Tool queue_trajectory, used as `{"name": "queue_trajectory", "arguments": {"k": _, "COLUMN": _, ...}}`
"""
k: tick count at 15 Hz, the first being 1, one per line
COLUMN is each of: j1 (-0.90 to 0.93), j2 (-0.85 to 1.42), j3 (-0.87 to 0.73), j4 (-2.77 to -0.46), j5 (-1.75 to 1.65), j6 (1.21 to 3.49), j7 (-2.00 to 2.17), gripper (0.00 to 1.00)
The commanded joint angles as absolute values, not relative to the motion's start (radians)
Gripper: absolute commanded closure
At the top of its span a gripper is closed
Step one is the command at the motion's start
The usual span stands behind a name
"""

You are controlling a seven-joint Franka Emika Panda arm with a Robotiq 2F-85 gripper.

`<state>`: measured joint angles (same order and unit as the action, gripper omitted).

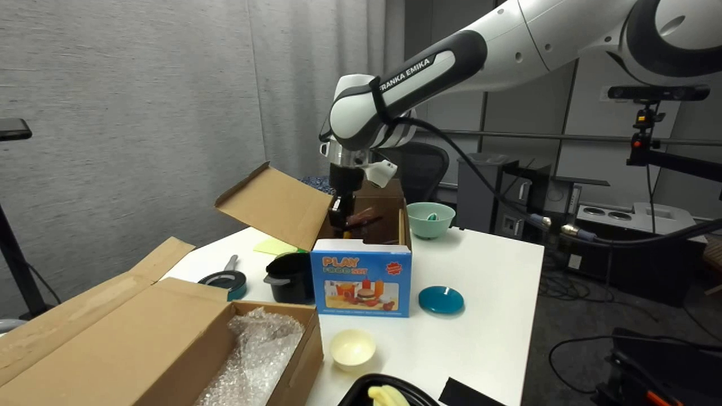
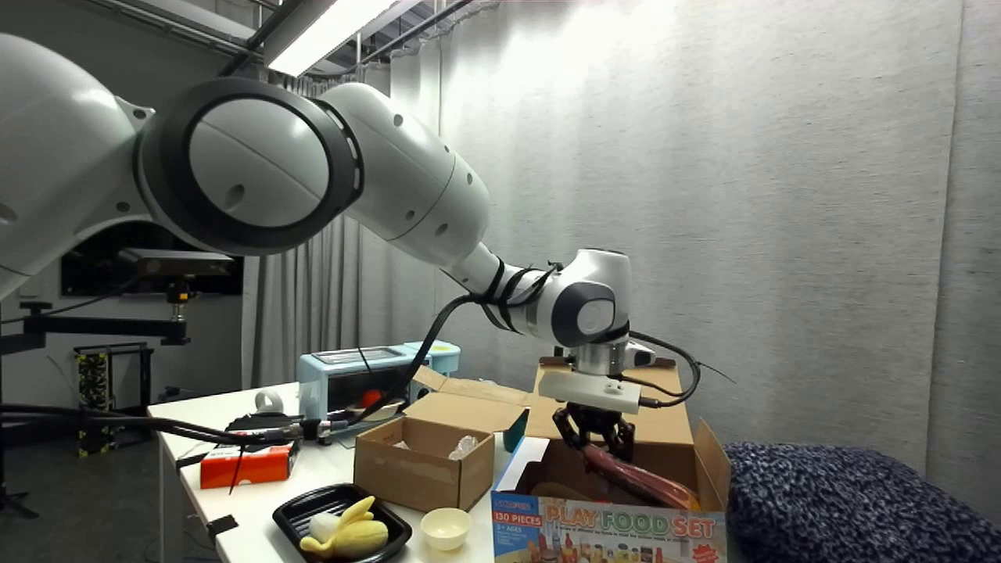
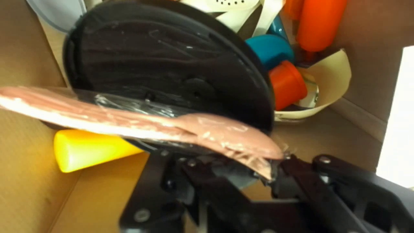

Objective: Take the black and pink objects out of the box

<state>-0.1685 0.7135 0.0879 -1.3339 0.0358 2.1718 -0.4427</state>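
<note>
The box (image 1: 361, 276) stands open on the table with brown inner walls, raised flaps and a printed "Play Food Set" face; it also shows in an exterior view (image 2: 610, 525). My gripper (image 2: 604, 446) is at its opening. In the wrist view the gripper (image 3: 245, 171) is shut on one end of a long pink object (image 3: 145, 124) in clear wrap; the left fingertip is partly hidden behind it. The pink object (image 2: 641, 478) hangs tilted at rim height. A round black object (image 3: 168, 64) hangs with it from the gripper, just beneath it, above orange, teal, yellow and cream pieces.
A cardboard carton (image 1: 169, 338) with bubble wrap stands beside the box. A black pot (image 1: 290, 279), a pan (image 1: 223, 280), a green bowl (image 1: 431, 220), a teal plate (image 1: 441, 299), a cream bowl (image 1: 352, 348) and a black tray (image 2: 289, 520) surround it. A raised flap (image 1: 276, 203) leans outward.
</note>
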Motion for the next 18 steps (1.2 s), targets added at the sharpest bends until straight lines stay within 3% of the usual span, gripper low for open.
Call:
{"name": "queue_trajectory", "arguments": {"k": 1, "j1": -0.183, "j2": 0.660, "j3": 0.104, "j4": -1.341, "j5": 0.089, "j6": 2.187, "j7": -0.455, "gripper": 1.00}}
{"name": "queue_trajectory", "arguments": {"k": 9, "j1": -0.191, "j2": 0.604, "j3": 0.159, "j4": -1.360, "j5": 0.195, "j6": 2.244, "j7": -0.542, "gripper": 1.00}}
{"name": "queue_trajectory", "arguments": {"k": 18, "j1": -0.134, "j2": 0.579, "j3": 0.277, "j4": -1.386, "j5": 0.264, "j6": 2.122, "j7": -0.732, "gripper": 1.00}}
